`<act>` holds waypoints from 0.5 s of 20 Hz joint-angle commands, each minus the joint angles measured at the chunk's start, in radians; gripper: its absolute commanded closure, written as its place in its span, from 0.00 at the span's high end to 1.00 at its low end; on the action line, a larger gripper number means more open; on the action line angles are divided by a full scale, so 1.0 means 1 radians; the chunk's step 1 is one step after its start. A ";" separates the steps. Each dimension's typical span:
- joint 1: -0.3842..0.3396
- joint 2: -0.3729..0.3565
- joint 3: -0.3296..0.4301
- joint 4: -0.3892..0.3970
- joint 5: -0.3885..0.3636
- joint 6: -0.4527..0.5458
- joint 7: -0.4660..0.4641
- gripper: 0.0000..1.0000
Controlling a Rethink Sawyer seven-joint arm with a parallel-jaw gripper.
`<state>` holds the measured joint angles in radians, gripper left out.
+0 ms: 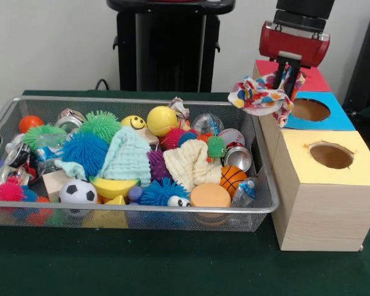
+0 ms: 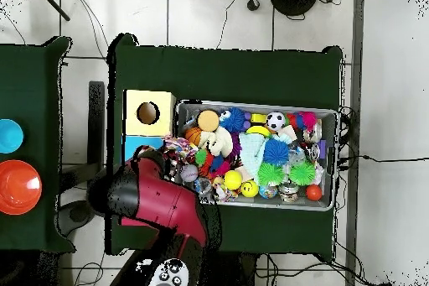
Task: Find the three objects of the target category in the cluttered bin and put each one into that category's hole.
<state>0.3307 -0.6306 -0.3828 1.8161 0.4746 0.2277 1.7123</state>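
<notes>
Gripper [image 1: 288,79] clamped on a patterned cloth [image 1: 259,97], which hangs just bin-side of the blue box's hole [image 1: 310,110].

No text, label, brand or number can be read anywhere in either view.

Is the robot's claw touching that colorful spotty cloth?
Touching. The front view shows the gripper clamped on the spotty cloth, which hangs from it above the bin's edge.

Three holed boxes [image 1: 324,203], one wire bin [image 1: 264,206], one soccer ball [image 1: 78,192].
</notes>
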 commanded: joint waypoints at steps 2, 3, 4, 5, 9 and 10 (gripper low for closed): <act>0.000 0.069 0.096 -0.066 0.077 0.006 0.284 0.00; 0.003 0.074 0.093 -0.068 0.084 0.010 0.288 0.00; 0.001 0.080 0.094 -0.070 0.090 0.009 0.290 0.00; 0.000 0.081 0.099 -0.066 0.095 0.011 0.289 0.00; 0.001 0.098 0.122 -0.064 0.117 0.006 0.290 0.00; 0.007 0.097 0.119 -0.063 0.120 0.011 0.292 0.00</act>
<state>0.3430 -0.5847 -0.3809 1.8031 0.5304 0.2277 1.7230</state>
